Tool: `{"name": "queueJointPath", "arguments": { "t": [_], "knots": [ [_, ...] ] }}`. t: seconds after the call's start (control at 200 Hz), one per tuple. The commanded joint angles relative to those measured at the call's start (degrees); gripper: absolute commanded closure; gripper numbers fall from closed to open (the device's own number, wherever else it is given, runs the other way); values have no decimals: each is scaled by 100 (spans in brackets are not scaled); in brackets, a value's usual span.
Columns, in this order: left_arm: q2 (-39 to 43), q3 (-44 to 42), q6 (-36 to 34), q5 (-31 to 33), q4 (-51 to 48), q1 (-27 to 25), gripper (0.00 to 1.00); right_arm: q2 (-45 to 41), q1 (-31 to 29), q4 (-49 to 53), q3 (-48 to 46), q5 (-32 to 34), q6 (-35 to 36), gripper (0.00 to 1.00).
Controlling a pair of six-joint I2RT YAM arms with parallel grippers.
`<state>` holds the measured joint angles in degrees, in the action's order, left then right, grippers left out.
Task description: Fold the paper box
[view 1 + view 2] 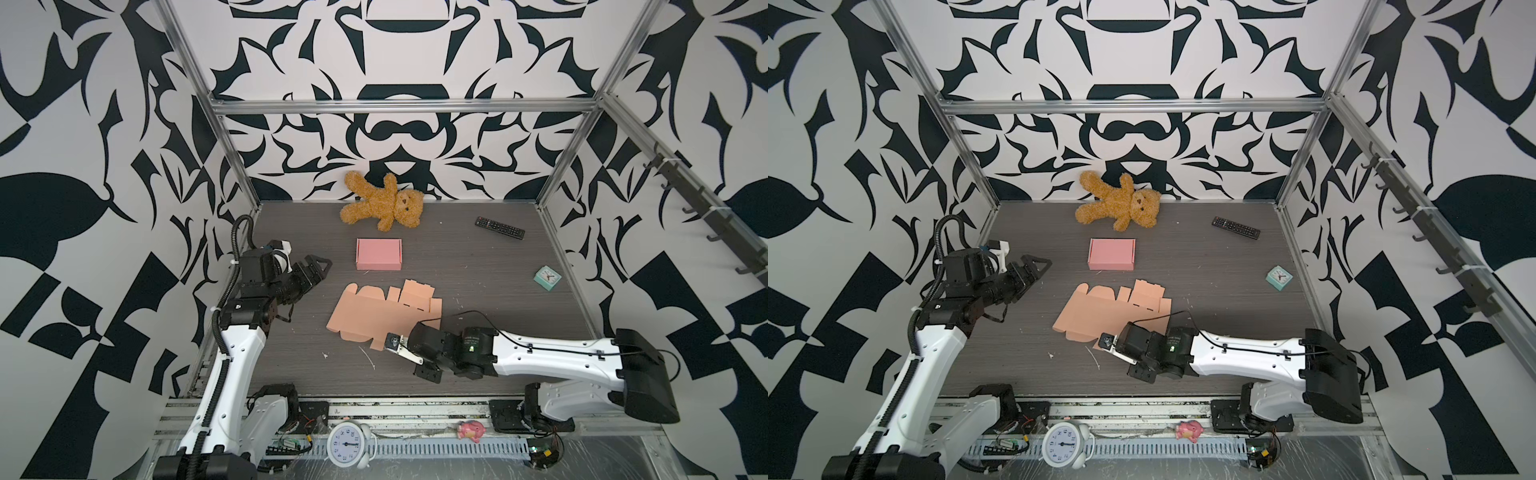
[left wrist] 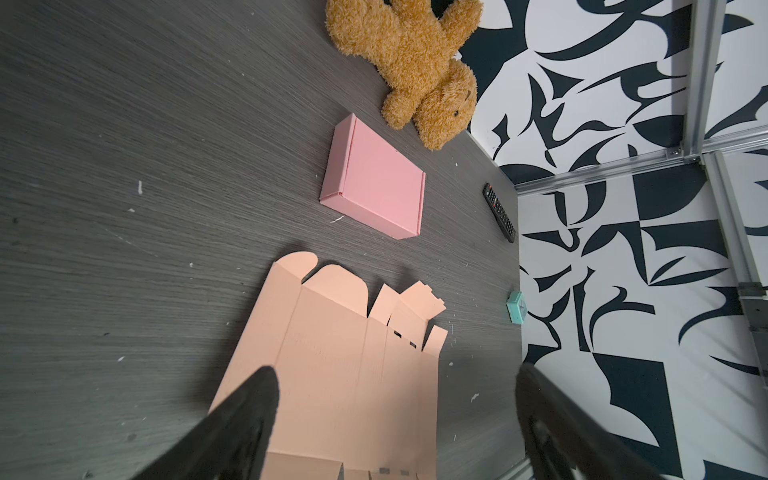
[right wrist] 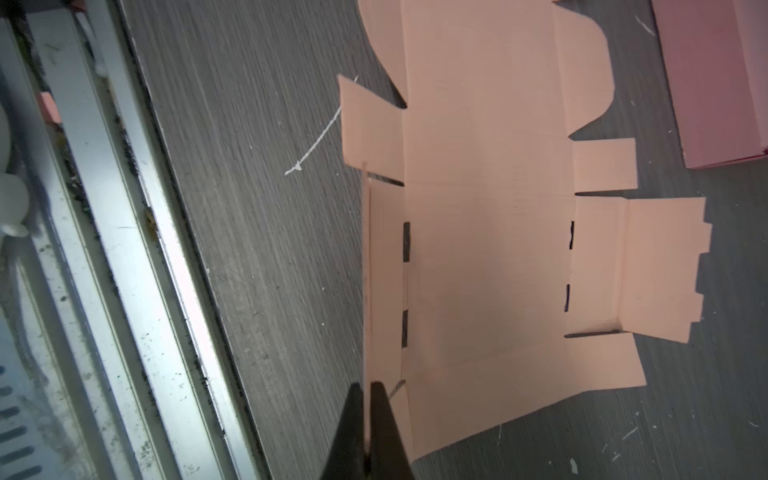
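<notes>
Dark grey wood-grain table [image 1: 478, 270], flecked white, in an alu-framed booth w/ black-and-white patterned walls [image 1: 395, 137]; the peach blank [image 1: 365, 316] lies flat mid-table. Right gripper [image 3: 368, 388] is pinched on the blank's near flap, stood on edge; left gripper [image 1: 321, 271] hangs wide open left of the blank. White clock [image 1: 347, 444] in front of the blank, dial numerals legible.

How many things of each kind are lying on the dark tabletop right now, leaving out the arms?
Paper boxes: 2 (folded pink box, flat peach box blank)
Teddy bear: 1
Remote: 1
Teal clock: 1
Total: 5
</notes>
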<state>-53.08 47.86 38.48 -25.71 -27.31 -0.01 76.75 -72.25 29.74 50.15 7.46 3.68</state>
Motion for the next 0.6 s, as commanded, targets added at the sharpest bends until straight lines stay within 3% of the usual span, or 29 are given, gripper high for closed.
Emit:
{"name": "queueJointPath", "arguments": {
  "t": [0.0, 0.26, 0.41, 0.595],
  "knots": [
    [90, -146, -61, 74, -27, 15, 8, 10, -44, 61, 206, -74, 97, 97],
    [48, -307, -31, -98, 127, 13, 8, 143, -96, 194, 296, 22, 52, 73],
    [-50, -329, -103, -204, 191, 10, 8, -39, -131, 86, 313, 301, -288, 70],
    [-376, -542, -172, -544, 388, -139, 7, -833, -124, -852, -136, 1068, -1534, 68]
  ]
}}
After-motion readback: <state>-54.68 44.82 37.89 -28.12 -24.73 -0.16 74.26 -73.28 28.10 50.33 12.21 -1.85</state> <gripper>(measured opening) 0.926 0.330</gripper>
